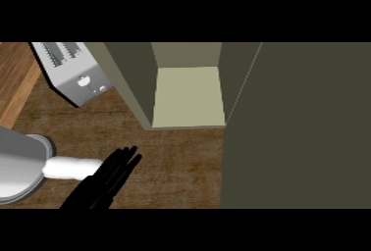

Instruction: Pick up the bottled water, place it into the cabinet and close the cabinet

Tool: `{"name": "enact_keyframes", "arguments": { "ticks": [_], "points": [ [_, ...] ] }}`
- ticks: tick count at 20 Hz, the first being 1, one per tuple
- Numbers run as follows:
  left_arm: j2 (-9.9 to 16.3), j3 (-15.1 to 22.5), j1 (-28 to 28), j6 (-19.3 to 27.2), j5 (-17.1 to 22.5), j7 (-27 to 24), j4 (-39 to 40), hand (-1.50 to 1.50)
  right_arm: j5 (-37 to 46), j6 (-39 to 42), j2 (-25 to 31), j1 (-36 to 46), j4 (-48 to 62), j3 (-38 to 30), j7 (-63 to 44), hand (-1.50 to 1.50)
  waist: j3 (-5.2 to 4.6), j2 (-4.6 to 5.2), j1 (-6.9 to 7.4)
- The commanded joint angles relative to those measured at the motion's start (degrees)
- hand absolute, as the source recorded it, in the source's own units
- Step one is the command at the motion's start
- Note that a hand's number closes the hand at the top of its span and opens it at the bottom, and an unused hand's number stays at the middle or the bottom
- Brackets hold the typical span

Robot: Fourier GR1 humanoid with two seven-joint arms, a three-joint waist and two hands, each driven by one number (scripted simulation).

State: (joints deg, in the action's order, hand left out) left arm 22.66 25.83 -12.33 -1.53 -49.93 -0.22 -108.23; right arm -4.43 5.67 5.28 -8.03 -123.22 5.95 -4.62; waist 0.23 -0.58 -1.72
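Note:
The cabinet [142, 83] stands open at the back of the counter, and its pale shelf [188, 95] shows nothing on it. Its dark olive door [304, 127] is swung wide and fills the whole right side of the view, hiding whatever lies behind it. My left hand [109, 176] shows at the lower left, fingers straight and pointing up and to the right, holding nothing. It rests well short of the cabinet's front edge. The white bottled water is between it and a grey round thing. My right hand does not show.
A silver toaster [76, 73] sits at the back left, close to the cabinet's left wall. Brown counter top [174, 162] stretches between my left hand and the cabinet. A lighter wooden strip [14, 83] runs along the far left.

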Motion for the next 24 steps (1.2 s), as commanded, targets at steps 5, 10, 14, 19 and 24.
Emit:
{"name": "enact_keyframes", "arguments": {
  "ticks": [5, 10, 14, 19, 24],
  "points": [
    [-10.34, 19.15, -10.48, 17.28, -27.24, 8.15, 13.50, -1.50, -5.60, 2.49, 1.60, -14.05, -15.94, 1.54, -4.97, -1.50, -0.26, -0.35, 0.20],
    [-14.18, 22.59, -13.84, 25.62, -35.34, 12.15, 21.56, -1.50, -6.02, 4.22, 1.29, -24.32, -23.90, 2.71, -3.55, -1.50, -0.22, 0.14, 0.84],
    [-14.59, 20.76, -12.59, 30.72, -34.65, 11.91, 27.57, -1.50, -11.71, 8.96, 3.63, -30.08, -25.00, -2.69, -0.07, -1.50, -0.22, 0.25, 0.65],
    [-15.52, 21.06, -12.55, 32.70, -36.79, 13.64, 29.87, -1.50, -9.05, 7.62, 2.31, -31.71, -29.11, -0.72, -1.12, -1.50, -0.25, 0.27, 0.75],
    [-13.34, 17.66, -10.27, 33.03, -33.48, 12.58, 29.38, -1.50, -12.10, 10.98, 3.28, -37.28, -29.60, -2.98, 2.97, -1.50, -0.23, 0.28, 0.48]
  ]
}}
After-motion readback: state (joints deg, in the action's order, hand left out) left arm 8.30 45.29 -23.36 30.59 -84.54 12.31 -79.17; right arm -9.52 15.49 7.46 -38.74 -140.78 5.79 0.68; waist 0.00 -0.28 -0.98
